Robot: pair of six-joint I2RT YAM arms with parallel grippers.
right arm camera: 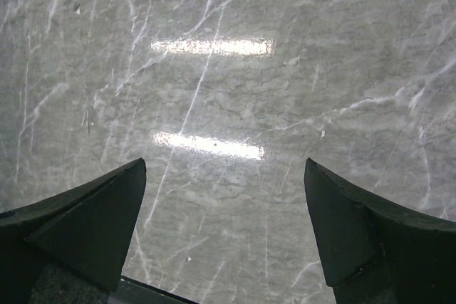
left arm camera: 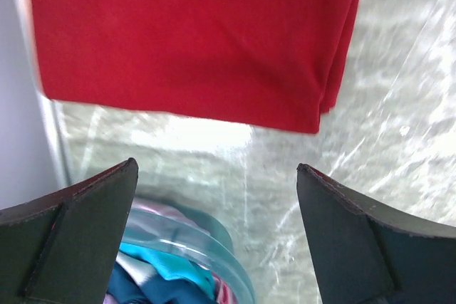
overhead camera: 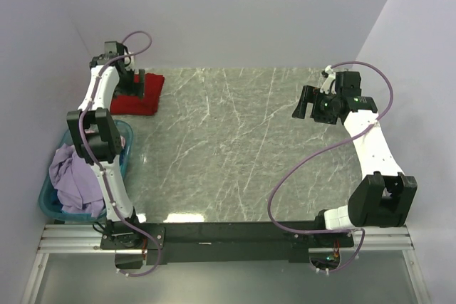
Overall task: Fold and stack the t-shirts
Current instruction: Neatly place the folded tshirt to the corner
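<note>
1. Two pincers checked: left gripper [left arm camera: 217, 176] and right gripper [right arm camera: 224, 169], both empty, jaws spread wide.
2. Near left edge of the marble table [overhead camera: 235, 147]: a teal plastic basket [overhead camera: 46, 201] holds a crumpled lavender t-shirt [overhead camera: 71, 176]. Teal-blue cloth [left arm camera: 167, 265] shows under the rim in the left wrist view.
3. Right edge, farther back: the right gripper hovers over bare marble, touching nothing.
4. Far left corner: the red t-shirt [overhead camera: 139, 94] lies folded flat, with the left gripper poised above its near edge.
5. Judgement: the shirts look light, limp and easily dragged. The lavender one is best pinched at a raised fold or hem and lifted well clear of the basket wall.
</note>
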